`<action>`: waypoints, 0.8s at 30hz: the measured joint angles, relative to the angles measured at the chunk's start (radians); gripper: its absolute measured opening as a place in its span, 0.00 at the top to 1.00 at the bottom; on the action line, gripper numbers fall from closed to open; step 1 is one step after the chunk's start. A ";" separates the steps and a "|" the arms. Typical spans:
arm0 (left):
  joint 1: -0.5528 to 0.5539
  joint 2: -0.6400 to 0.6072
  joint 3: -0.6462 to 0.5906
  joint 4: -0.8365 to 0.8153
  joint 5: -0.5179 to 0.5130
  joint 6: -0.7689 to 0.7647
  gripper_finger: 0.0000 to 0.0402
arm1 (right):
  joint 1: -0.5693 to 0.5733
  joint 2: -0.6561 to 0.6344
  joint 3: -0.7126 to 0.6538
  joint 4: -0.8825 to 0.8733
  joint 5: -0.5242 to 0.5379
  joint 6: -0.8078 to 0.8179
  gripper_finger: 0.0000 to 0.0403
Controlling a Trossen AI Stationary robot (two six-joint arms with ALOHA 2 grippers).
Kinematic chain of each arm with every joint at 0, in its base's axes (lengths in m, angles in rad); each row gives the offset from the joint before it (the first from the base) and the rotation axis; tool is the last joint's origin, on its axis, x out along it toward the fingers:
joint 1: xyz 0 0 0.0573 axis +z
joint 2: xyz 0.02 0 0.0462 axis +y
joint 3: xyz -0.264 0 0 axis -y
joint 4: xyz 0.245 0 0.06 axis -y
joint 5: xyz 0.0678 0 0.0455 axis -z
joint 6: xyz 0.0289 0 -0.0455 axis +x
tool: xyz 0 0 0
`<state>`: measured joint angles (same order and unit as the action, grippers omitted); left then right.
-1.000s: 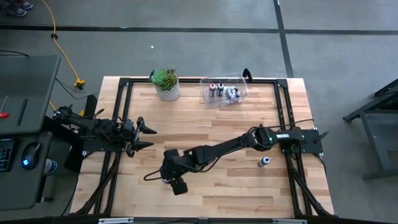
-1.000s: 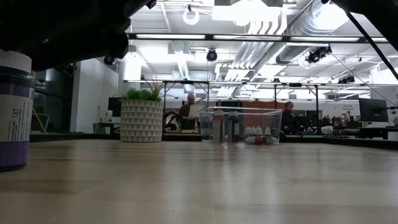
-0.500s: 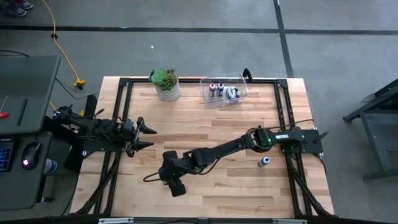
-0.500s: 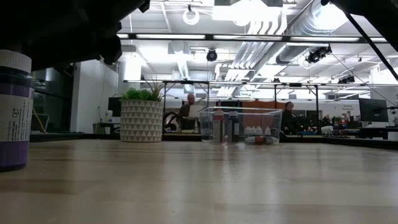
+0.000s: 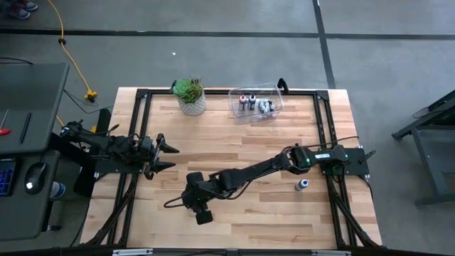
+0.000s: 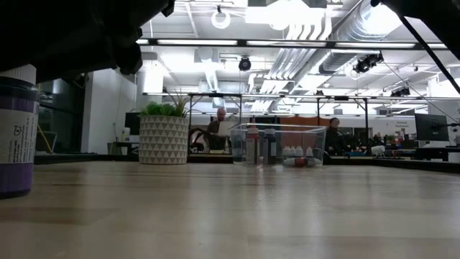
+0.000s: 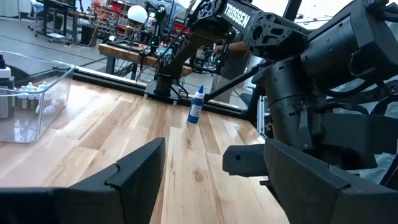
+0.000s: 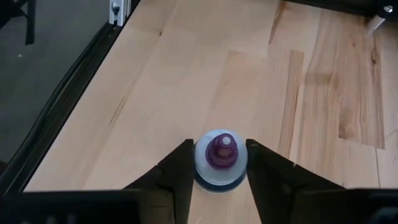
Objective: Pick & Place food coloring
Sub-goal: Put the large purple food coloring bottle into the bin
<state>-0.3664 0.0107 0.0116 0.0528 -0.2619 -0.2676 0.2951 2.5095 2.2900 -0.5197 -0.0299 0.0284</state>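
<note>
The table is a broad rectangle of pale butcher-block wood, its planks showing streaky grain, framed by a black metal rail. The right arm, a dark jointed boom, reaches diagonally across it toward the near left part, while the left arm waits at the left edge with the left gripper well above the wood, its two angular black fingers spread wide and holding nothing. At the far edge stands a clear plastic bin, a thin-walled box with rounded corners, holding several small food coloring bottles with pale bodies and dark or red tops. Just left of it is a potted plant, spiky green leaves in a white pot patterned with triangles. The right gripper points down at a purple-capped bottle, a round whitish cylinder with a stepped nozzle standing upright on the wood; the matte black fingers sit at both sides of its rim, drawn in to about its width, apparently touching it. A blue-capped bottle stands alone near the right arm's base.
</note>
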 joint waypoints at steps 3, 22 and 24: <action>0.000 0.000 0.000 0.000 0.000 0.000 0.32 | 0.000 0.000 0.000 -0.003 -0.001 -0.002 0.71; 0.000 0.000 0.000 0.000 0.000 0.000 0.32 | 0.000 -0.011 0.012 -0.034 -0.004 -0.010 0.73; 0.000 0.000 0.000 0.000 0.000 0.000 0.32 | 0.000 -0.011 0.047 -0.064 -0.004 -0.010 0.73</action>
<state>-0.3665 0.0109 0.0116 0.0528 -0.2619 -0.2676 0.2951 2.4985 2.3375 -0.5834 -0.0338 0.0181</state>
